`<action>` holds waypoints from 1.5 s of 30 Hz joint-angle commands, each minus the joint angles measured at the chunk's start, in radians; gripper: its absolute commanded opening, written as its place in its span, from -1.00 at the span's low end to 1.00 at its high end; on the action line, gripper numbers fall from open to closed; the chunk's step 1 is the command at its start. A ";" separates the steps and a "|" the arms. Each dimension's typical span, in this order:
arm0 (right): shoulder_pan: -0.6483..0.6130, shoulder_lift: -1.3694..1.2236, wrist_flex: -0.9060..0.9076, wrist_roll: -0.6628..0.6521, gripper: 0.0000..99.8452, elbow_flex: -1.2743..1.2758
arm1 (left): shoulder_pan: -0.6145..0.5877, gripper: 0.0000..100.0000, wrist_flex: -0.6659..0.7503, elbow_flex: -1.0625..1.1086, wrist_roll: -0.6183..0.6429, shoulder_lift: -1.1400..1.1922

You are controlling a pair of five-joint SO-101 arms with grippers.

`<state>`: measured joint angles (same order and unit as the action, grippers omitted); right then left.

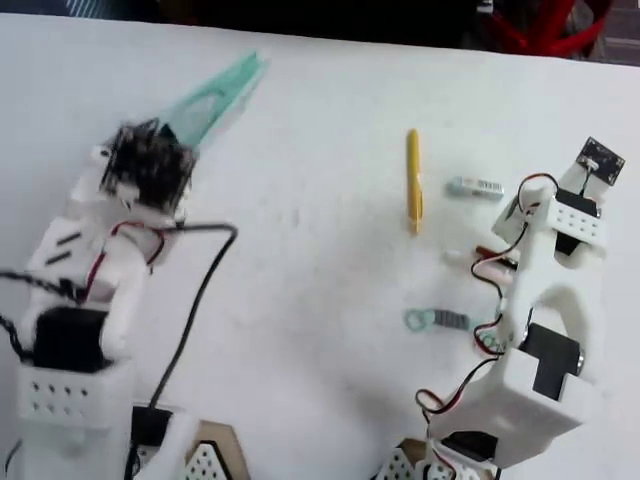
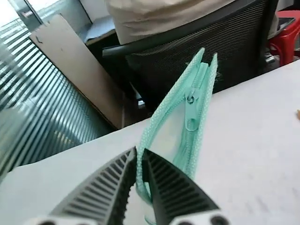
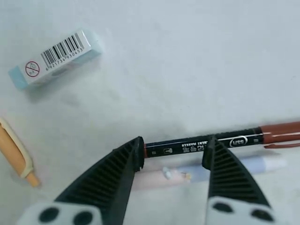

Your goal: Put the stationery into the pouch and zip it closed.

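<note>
Left fingers (image 2: 123,169) pinched shut on the near edge of the pouch (image 2: 187,108): mint, dotted fabric, lifted off the desk (image 1: 300,290) on its far-left side (zip slider partway along). Right fingers (image 3: 127,158) spread wide, straddling a black-brown marker (image 3: 234,139) without gripping it. Eraser (image 3: 54,56) lies nearby.

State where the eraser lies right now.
In the high view, the eraser lies flat on the right side of the table, between the yellow pen and the right arm, touching neither.
</note>
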<state>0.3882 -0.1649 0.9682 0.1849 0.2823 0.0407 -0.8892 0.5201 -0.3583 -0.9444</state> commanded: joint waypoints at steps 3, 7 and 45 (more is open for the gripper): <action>-0.013 0.008 0.004 -0.008 -0.59 -0.040 | 0.099 -0.96 -0.157 -0.387 0.144 0.226; -0.013 0.008 0.004 -0.008 -0.59 -0.040 | 0.223 -0.96 -0.344 -0.634 0.203 0.375; -0.013 0.008 0.005 -0.008 -0.58 -0.038 | 0.415 -0.92 -0.348 -0.311 0.264 0.466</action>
<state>0.3882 -0.1649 0.9682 0.1849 0.2823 0.4626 -1.2375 0.1657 -0.1020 -0.4887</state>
